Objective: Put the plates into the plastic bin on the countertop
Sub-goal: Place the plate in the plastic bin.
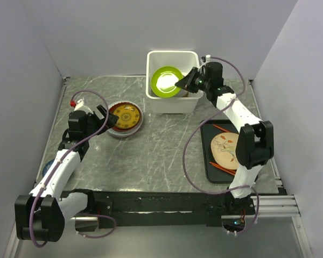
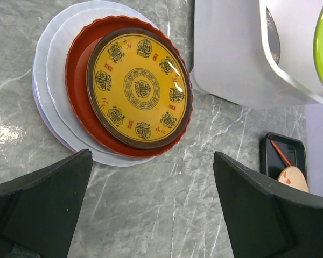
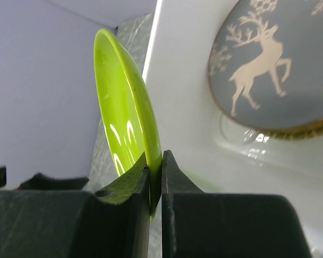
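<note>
Right gripper (image 3: 155, 171) pinches the lime green plate (image 3: 124, 107) by its rim, tilted at the white bin (image 1: 172, 105) mouth. We see a grey deer plate (image 3: 269, 64) inside, cut off. Left gripper (image 2: 152, 161) gapes wide above stacked plates (image 2: 137, 88), lower ones mostly hidden.

Upper centre: lime green plate (image 1: 166, 81) over plastic bin (image 1: 172, 105), right gripper (image 1: 183, 84) clamped on its rim. Left of centre: plate stack (image 1: 125, 117), left gripper (image 1: 103, 119) just beside it.

plastic bin (image 1: 175, 105) mouth: mostly blocked by lime green plate (image 1: 157, 80), right claw (image 1: 178, 84) | countertop (image 1: 161, 150) centre: open | left: plate stack (image 1: 125, 117)
</note>
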`<state>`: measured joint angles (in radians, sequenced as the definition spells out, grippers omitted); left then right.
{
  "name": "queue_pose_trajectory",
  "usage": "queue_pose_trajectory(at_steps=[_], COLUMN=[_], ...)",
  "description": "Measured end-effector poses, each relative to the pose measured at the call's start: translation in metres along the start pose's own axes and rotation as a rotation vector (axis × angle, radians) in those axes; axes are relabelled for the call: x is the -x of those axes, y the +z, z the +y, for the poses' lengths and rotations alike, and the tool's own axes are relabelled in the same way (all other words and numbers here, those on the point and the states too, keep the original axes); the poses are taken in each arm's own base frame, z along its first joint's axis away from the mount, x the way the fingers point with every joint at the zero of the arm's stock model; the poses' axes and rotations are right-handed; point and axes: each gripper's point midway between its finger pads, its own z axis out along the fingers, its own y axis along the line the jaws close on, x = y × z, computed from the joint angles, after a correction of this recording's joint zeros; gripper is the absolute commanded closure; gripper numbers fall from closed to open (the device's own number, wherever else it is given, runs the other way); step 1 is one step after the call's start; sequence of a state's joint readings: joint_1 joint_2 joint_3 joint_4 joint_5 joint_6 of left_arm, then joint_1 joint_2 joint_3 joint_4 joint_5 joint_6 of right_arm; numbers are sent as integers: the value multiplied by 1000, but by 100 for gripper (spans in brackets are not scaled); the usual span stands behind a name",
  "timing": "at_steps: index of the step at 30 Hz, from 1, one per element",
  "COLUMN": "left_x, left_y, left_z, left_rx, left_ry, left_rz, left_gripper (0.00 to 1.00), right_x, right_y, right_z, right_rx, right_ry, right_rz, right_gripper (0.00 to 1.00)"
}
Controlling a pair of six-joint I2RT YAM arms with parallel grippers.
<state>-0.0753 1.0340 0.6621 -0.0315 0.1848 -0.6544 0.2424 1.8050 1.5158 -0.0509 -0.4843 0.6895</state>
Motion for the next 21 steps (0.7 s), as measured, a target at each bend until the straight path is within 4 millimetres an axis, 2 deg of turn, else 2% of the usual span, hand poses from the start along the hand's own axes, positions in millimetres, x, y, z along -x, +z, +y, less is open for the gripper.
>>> queue_pose_trajectory(at_steps=[5,12,15,21], left_x=[-4,-14,-15,-15], left_y=[3,14,17,17], left_z=[4,11,11,8], left_rx=[10,26,19,2], left_ry=[2,-5,-5,-3], left_rz=[15,54,62,62], left_gripper=[1,1,1,1], right_x=[18,59,75,75], right_y=[21,33,31,32], right_z=[-11,8,14,2], right_rx=[-13,6,6,-30], right_ry=[31,11,1,18], right_rz=[-5,-57,-87,-83], right_gripper=[100,100,100,100])
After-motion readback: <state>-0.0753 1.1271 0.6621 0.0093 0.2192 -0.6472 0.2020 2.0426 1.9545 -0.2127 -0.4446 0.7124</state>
